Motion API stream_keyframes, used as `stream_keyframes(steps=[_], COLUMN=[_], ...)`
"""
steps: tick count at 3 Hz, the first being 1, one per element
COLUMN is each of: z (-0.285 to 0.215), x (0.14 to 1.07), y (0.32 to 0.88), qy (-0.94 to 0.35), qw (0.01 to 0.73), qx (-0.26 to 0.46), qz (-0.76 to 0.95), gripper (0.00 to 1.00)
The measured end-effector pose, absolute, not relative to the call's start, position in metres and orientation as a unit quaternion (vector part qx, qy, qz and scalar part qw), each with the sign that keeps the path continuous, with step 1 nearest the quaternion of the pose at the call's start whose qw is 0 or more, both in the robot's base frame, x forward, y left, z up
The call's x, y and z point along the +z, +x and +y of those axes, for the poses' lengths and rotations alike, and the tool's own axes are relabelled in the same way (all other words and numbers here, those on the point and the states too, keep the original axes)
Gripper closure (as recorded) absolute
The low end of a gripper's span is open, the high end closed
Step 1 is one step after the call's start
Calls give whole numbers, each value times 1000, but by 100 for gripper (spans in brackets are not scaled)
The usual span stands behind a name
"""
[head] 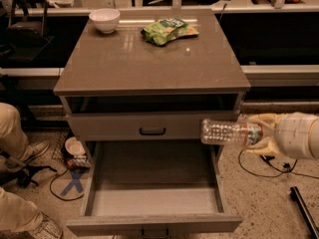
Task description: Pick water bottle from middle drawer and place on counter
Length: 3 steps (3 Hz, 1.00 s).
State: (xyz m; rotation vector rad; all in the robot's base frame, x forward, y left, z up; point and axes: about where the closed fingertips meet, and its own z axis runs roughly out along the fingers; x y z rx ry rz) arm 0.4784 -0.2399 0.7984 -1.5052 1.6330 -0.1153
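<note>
Gripper (260,133) holds water bottle (227,132) horiz. over middle drawer (149,223) right side.

Speckled floor (264,198) with a blue cross mark (74,182) and cables (242,166); dim light.

Pale yellowish tool (257,133) on bulky white rounded arm (299,136), right edge

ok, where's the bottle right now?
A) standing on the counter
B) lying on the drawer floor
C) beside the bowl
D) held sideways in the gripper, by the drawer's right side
D: the bottle lies horizontal in the gripper, in the air at the right side of the open drawer, not on the counter.
</note>
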Motion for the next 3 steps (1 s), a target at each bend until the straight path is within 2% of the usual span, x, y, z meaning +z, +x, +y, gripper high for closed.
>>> stream_keyframes(steps=[2, 3], z=[-234, -234], x=[907, 907], y=[549, 549], qy=[-562, -562], qw=[476, 476], qx=[-29, -29], qz=[675, 675], gripper=[100, 100])
